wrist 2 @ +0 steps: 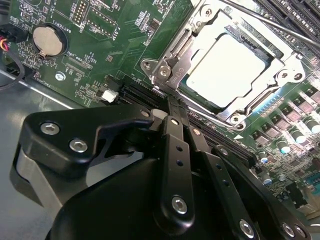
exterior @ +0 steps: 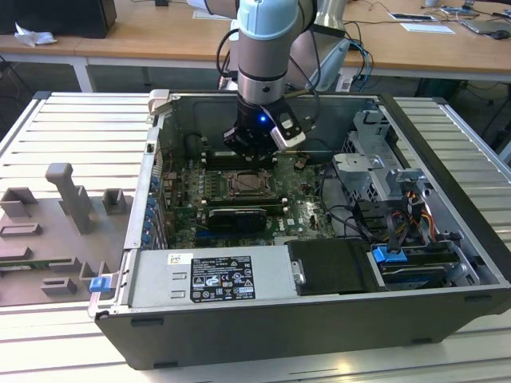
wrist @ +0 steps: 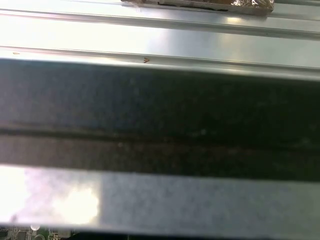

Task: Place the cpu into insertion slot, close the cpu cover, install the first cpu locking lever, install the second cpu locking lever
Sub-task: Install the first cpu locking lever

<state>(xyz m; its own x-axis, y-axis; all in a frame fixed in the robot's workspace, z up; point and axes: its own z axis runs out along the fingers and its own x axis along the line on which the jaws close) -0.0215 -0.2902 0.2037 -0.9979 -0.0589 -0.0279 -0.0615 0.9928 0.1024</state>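
One cpu (wrist 2: pixel 227 70) already lies flat in the insertion slot (wrist 2: pixel 270 97), the cpu cover (wrist 2: pixel 172 57) down around it. Thin, stiff, fragile — better held by its edges. The gripper (wrist 2: pixel 167 112) hovers just beside, fingers pressed together, empty.

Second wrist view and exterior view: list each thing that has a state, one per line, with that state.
cpu: seated flat in the insertion slot.
insertion slot: occupied by the cpu.
cpu cover: closed down around the cpu.
gripper: just beside the socket's edge, holding nothing that shows.
computer case: side panel off, inside exposed.
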